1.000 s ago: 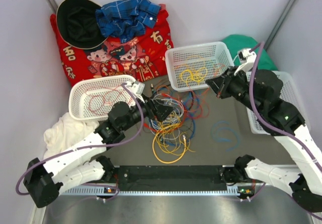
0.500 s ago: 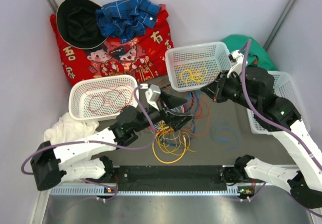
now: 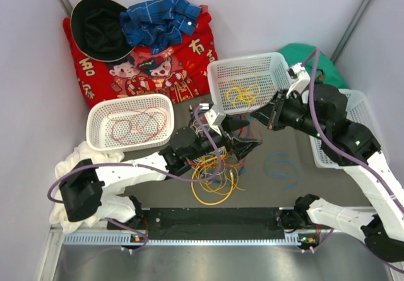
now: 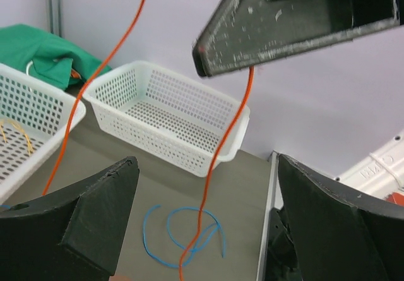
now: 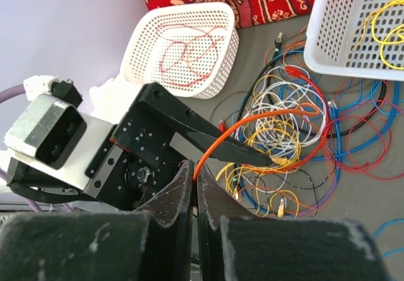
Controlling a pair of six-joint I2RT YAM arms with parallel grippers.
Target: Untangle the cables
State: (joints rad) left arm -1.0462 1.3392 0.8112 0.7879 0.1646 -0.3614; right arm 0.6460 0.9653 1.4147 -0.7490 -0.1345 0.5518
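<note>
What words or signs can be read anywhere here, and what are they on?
"吉": on the red cloth, left side.
"有": on the same cloth, right side.
Its other characters are too blurred to read.
Possibly "CHNT": embossed on a white plastic part, faint.

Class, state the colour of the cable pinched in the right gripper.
Orange. The cable shows best in the right wrist view, leaving the shut right gripper.
</note>
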